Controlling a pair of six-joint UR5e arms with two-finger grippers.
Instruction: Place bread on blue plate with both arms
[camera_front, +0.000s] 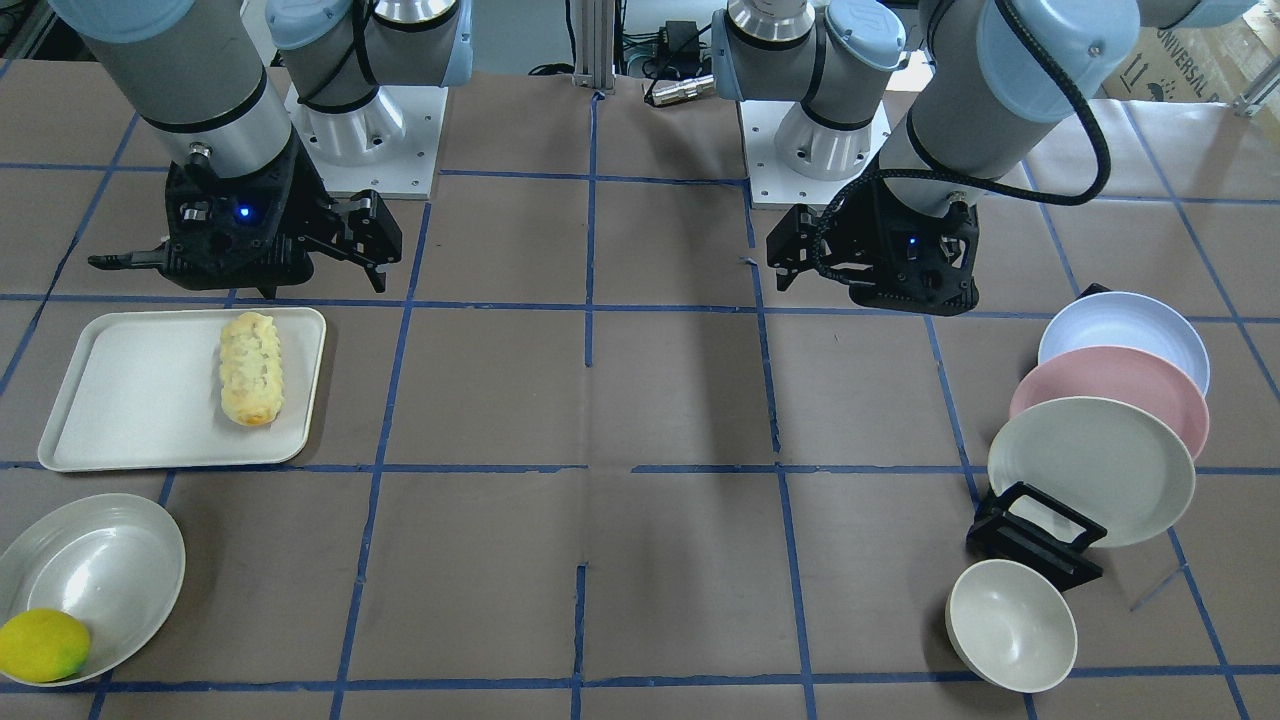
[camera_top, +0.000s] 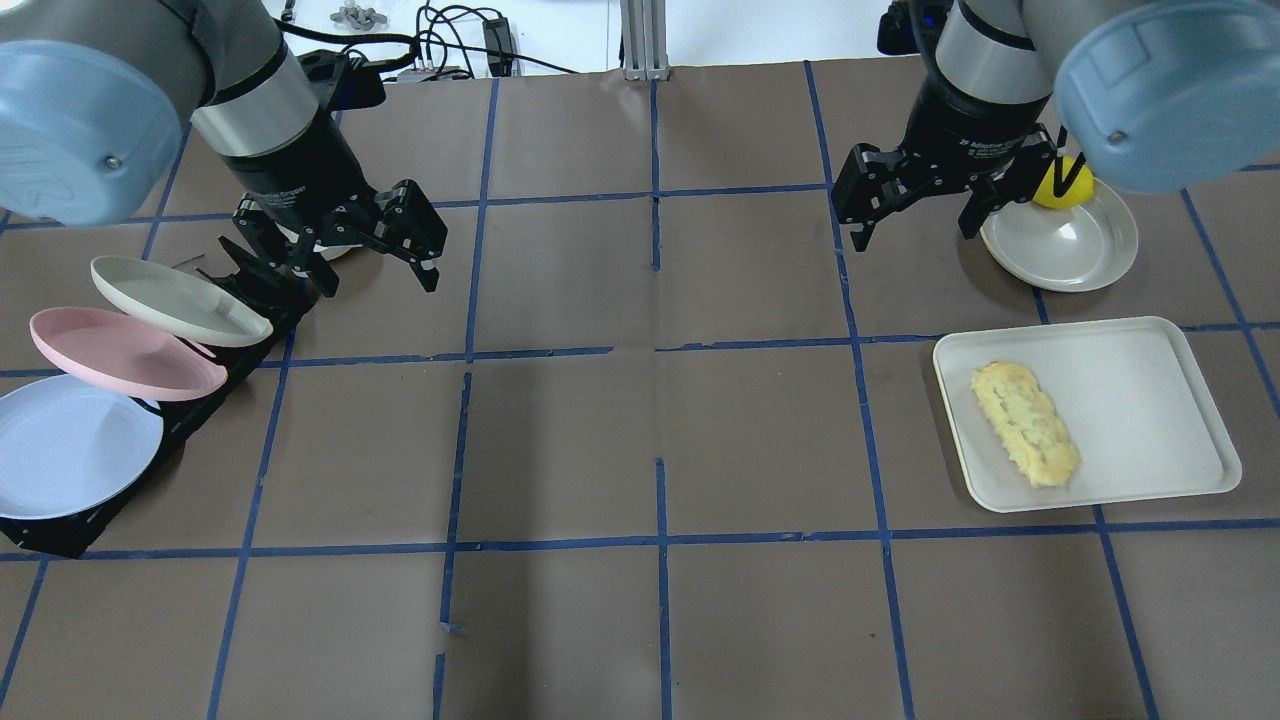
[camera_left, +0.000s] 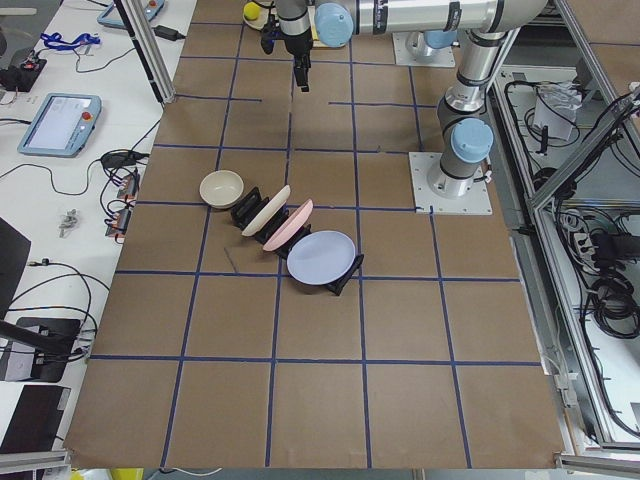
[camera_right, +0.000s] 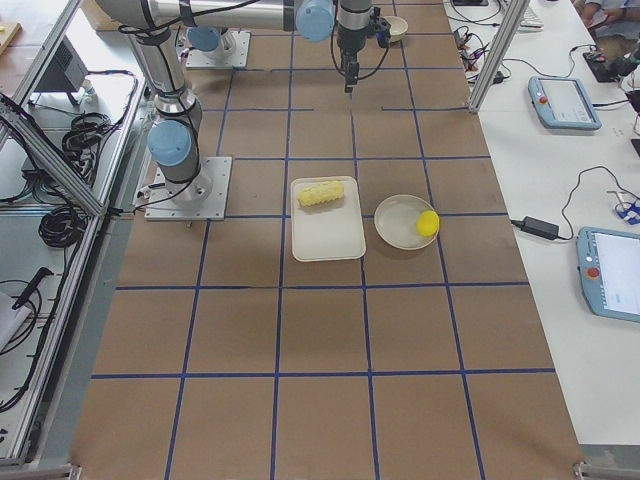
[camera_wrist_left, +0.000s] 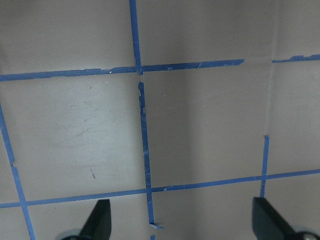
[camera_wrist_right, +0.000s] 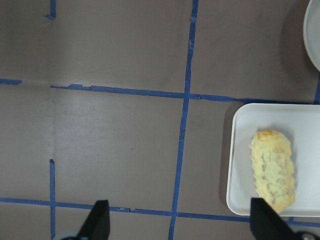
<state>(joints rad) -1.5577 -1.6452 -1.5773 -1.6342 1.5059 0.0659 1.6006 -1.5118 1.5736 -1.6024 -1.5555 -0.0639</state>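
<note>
The bread (camera_top: 1025, 423), a knobbly pale golden loaf, lies on a white tray (camera_top: 1150, 400) on my right side; it also shows in the front view (camera_front: 250, 368) and the right wrist view (camera_wrist_right: 273, 170). The blue plate (camera_top: 70, 445) leans in a black rack (camera_front: 1035, 540) on my left side, nearest to me in the row. My left gripper (camera_top: 350, 270) is open and empty, above the table beside the rack's far end. My right gripper (camera_top: 915, 232) is open and empty, above the table beyond the tray, apart from the bread.
A pink plate (camera_top: 120, 352) and an off-white plate (camera_top: 180, 300) lean in the same rack. A small off-white bowl (camera_front: 1010, 625) lies beyond it. A shallow white dish (camera_top: 1060, 240) with a yellow lemon-like fruit (camera_top: 1062, 185) sits beyond the tray.
</note>
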